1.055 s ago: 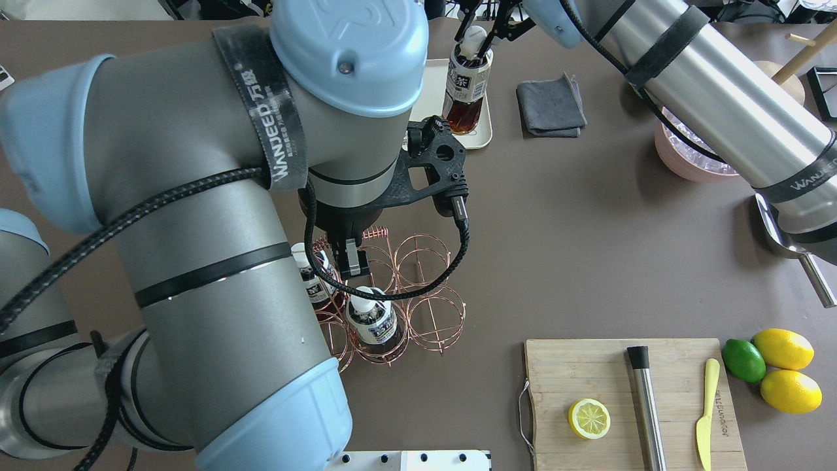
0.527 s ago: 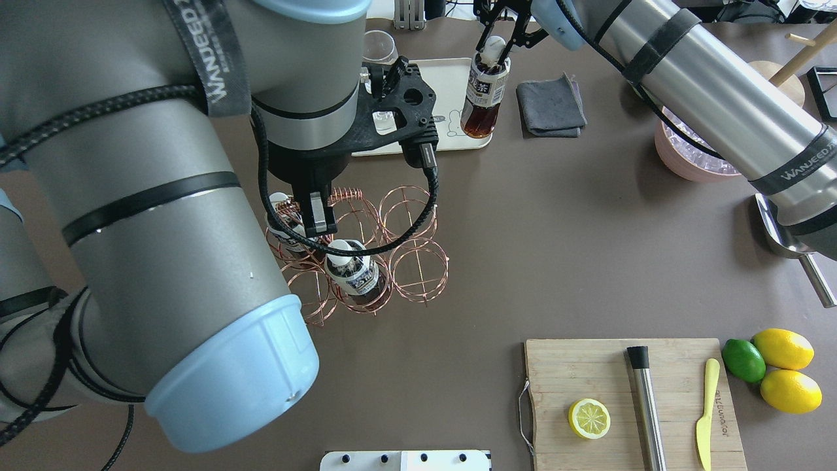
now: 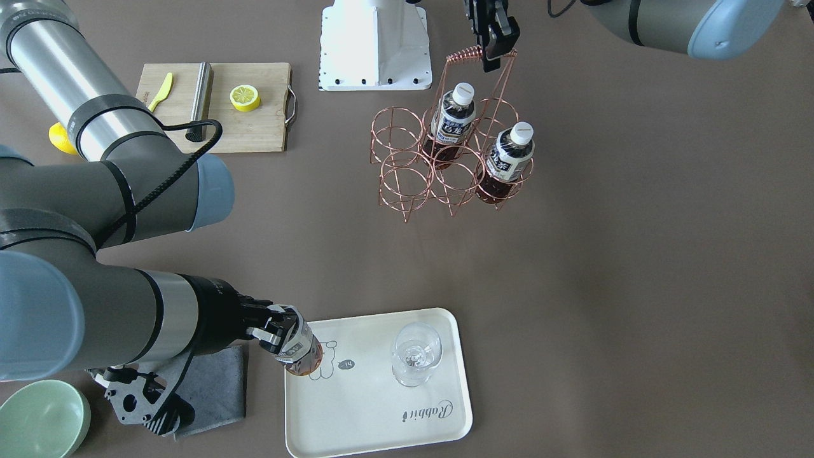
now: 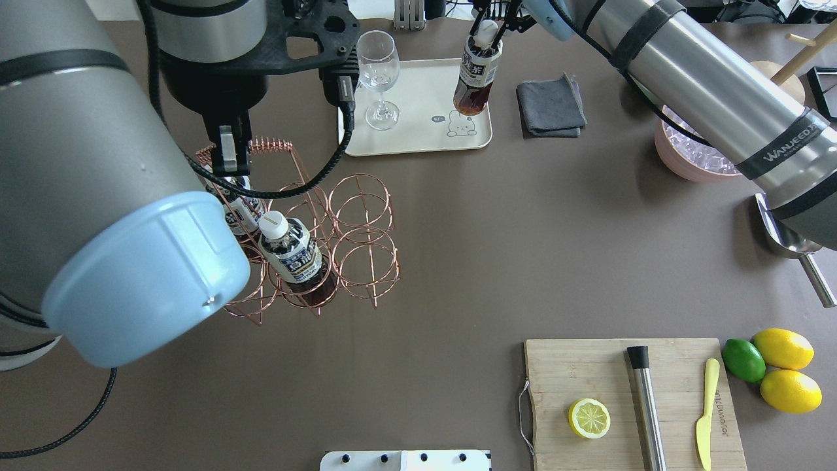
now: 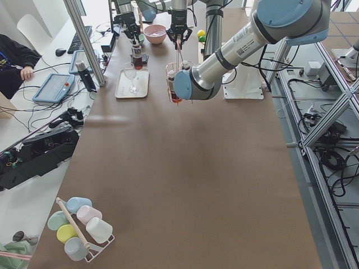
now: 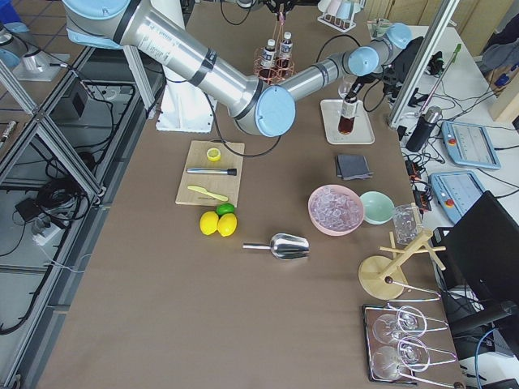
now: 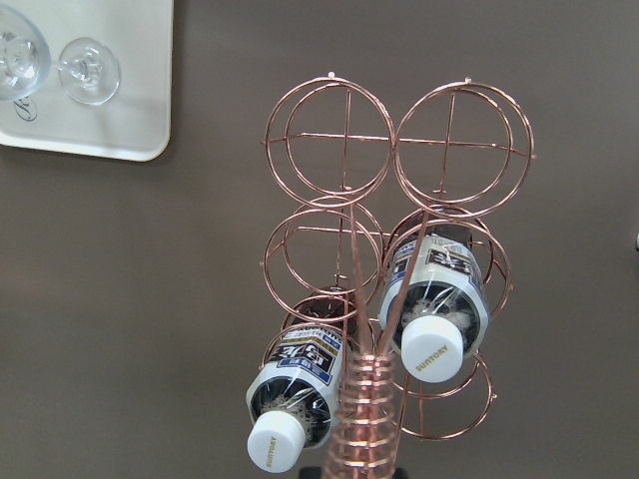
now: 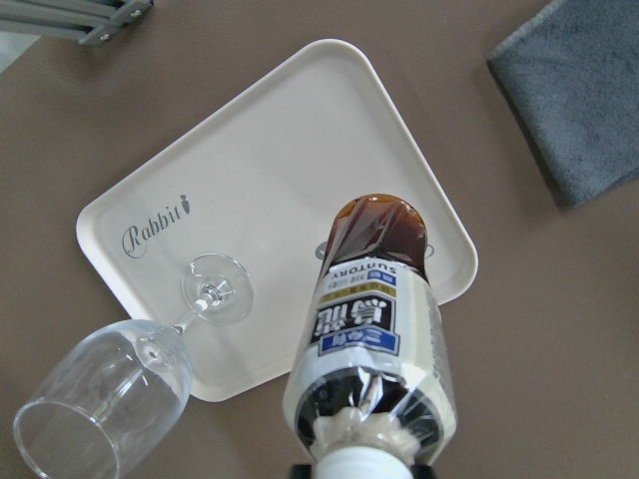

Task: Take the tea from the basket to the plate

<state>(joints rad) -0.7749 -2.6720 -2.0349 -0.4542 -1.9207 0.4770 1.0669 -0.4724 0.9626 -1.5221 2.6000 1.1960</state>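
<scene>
Left gripper (image 4: pixel 227 152): pointing down, fingers clamped on the basket (image 4: pixel 361 229) at its coil handle; 2 "SUNTORY"-capped bottles (image 4: pixel 291 252) stand inside.
Plate (image 4: pixel 418 131): far centre, script "Rabbit", carries a wine glass (image 4: pixel 378 65).
Tea (image 4: pixel 472 69): tilted over the plate's right edge; dark brown, "SUNTORY" label.
Right gripper (image 4: pixel 487 29): "WANDEED" arm stretched leftward, fingers clamped on the white cap.

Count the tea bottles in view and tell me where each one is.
3. Two stand in separate cells of the basket: the first bottle and the second bottle. The right gripper holds the third bottle at the plate's corner. I see none hidden.
</scene>
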